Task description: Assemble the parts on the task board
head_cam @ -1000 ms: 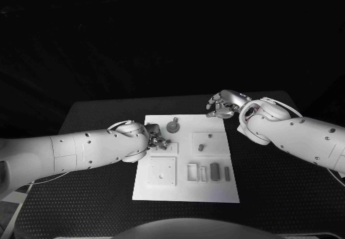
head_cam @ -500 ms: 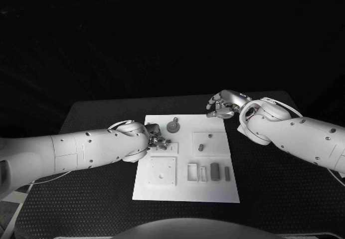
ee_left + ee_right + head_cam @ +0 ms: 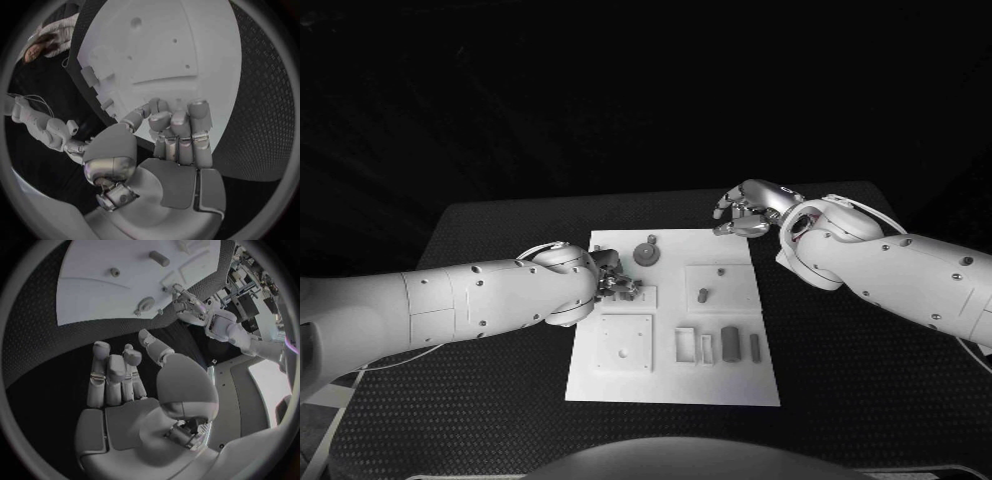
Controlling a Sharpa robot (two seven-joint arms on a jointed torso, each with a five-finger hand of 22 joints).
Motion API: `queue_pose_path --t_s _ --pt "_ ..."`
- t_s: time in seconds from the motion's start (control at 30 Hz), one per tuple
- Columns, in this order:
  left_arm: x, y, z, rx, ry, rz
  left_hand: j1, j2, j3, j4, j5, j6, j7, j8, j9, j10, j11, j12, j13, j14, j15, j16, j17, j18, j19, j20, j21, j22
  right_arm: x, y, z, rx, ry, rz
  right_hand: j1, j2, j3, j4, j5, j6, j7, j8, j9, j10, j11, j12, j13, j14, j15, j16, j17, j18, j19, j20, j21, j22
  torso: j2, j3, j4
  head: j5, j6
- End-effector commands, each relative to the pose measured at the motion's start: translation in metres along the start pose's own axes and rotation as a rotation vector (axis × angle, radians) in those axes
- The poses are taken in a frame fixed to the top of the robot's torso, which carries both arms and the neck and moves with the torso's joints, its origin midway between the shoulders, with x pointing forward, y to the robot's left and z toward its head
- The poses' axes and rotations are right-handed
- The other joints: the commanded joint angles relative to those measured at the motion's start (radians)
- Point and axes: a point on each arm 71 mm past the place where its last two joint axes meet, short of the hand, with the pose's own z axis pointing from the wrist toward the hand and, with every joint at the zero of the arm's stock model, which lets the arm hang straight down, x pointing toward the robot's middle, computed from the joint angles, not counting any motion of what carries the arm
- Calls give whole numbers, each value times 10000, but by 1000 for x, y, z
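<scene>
Hovering at the board's left edge, left robot hand (image 3: 615, 283) has fingers curled together over the white task board (image 3: 733, 385); cannot tell if it holds anything. Right robot hand (image 3: 744, 213) sits over the black counter (image 3: 488, 400) just off the board's far right corner, fingers curled in, nothing in them. Grey parts: round piece (image 3: 646, 254) near the far edge, peg (image 3: 704, 295) mid-board, bars (image 3: 730, 346) near the right edge.

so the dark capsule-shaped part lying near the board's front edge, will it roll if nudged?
Probably. The capsule-shaped part looks rounded and lies loose on the task board, so a sideways nudge may roll it. It looks small and rigid, probably light.
</scene>
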Motion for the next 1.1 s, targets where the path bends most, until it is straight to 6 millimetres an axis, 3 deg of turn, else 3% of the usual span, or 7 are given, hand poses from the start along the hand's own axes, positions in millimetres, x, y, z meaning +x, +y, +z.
queue_pose_path --t_s 0.03,0.53,0.6,0.77,0.8,0.97,1.1 --pt "4 -3 0 99 307 67 -52 -47 -61 17 -51 1582 -625 -35 -11 -591 -516 59 -12 -199 -183 50 -19 449 50 -27 6 183 0 1 0 -64 74 -1 -30 43 37 12 16 66 98 -38 15 -34 0 -52 -11 -17 41 -65 12 172 53 -29 -64 15 1 1 -4 0 -16" --pt "3 -2 1 98 203 11 -221 -219 -126 261 -300 1586 -637 -48 -4 -598 -528 71 -30 -209 -201 66 -44 469 46 -35 -20 176 0 0 0 -66 110 -9 -31 44 39 13 17 71 97 -36 19 -35 -1 -51 -12 -19 40 -66 13 172 52 -28 -65 18 -1 -2 7 -15 -18" --pt "3 -2 1 100 191 4 -239 -252 -123 344 -852 1584 -652 -52 3 -604 -529 76 -36 -215 -212 77 -52 486 43 -46 -29 178 0 0 0 -66 115 -10 -31 45 39 13 17 71 96 -36 19 -35 -2 -51 -12 -20 40 -66 13 172 52 -27 -65 18 -3 0 5 -13 -14" --pt "2 -2 0 116 119 -40 -420 -431 -133 633 -1235 1583 -653 -66 10 -615 -537 89 -49 -229 -225 91 -72 496 31 -45 -49 180 0 0 0 -65 115 -11 -32 44 39 13 16 72 96 -36 20 -35 -2 -51 -12 -20 40 -66 14 172 52 -27 -65 19 -2 0 -6 -18 -5" --pt "2 -2 0 115 107 -47 -491 -491 -146 729 -1666 1581 -659 -69 14 -618 -540 95 -51 -233 -232 100 -76 507 24 -51 -57 181 0 0 0 -63 115 -11 -32 44 39 13 16 72 96 -36 21 -35 -2 -51 -12 -20 40 -66 14 172 52 -27 -65 19 -2 0 -6 -19 -5" --pt "1 -1 0 138 21 -99 -752 -1123 44 1486 -3366 1581 -693 -81 41 -644 -563 123 -65 -267 -278 137 -98 568 4 -71 -96 180 0 0 0 -60 115 -11 -33 43 39 13 16 72 96 -35 21 -35 -2 -50 -12 -20 39 -66 14 172 51 -27 -65 20 1 -2 -3 -22 -4" --pt "1 -1 0 169 -22 -185 -882 -1716 244 2168 -3607 1575 -681 -66 97 -651 -574 148 -53 -288 -292 178 -95 594 18 -70 -95 184 0 0 0 -50 119 -15 -34 43 39 13 16 72 96 -36 22 -35 -2 -50 -13 -21 39 -66 14 172 51 -27 -65 21 1 -5 -1 -41 -12"
